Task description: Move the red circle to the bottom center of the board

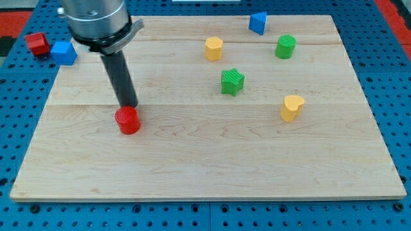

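The red circle (128, 120) is a short red cylinder on the wooden board (205, 167), left of the middle. My dark rod comes down from the view's top left. My tip (129, 106) sits right at the circle's top edge, just behind it, touching or nearly touching.
A green star (232, 81), a yellow hexagon block (214, 48), a green cylinder (286, 46), a yellow heart (292, 107) and a blue triangular block (258, 22) lie on the board's upper right. A red block (37, 43) lies off the board's top left corner, and a blue block is on the board's left edge near that corner.
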You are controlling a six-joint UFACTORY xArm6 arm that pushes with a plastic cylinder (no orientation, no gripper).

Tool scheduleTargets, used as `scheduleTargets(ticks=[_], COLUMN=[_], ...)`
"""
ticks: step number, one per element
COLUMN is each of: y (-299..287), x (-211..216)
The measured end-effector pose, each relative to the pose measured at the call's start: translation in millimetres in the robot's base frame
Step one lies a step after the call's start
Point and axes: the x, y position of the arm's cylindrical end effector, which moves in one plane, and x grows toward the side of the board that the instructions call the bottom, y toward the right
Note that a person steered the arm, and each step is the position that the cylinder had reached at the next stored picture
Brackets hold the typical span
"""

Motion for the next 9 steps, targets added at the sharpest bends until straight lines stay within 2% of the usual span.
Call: scheduleTargets(ticks=[2, 3, 4, 5, 6, 8, 9], y=[37, 49, 1, -54, -57, -45, -1], x=[-57, -69, -90, -64, -12, 61, 61])
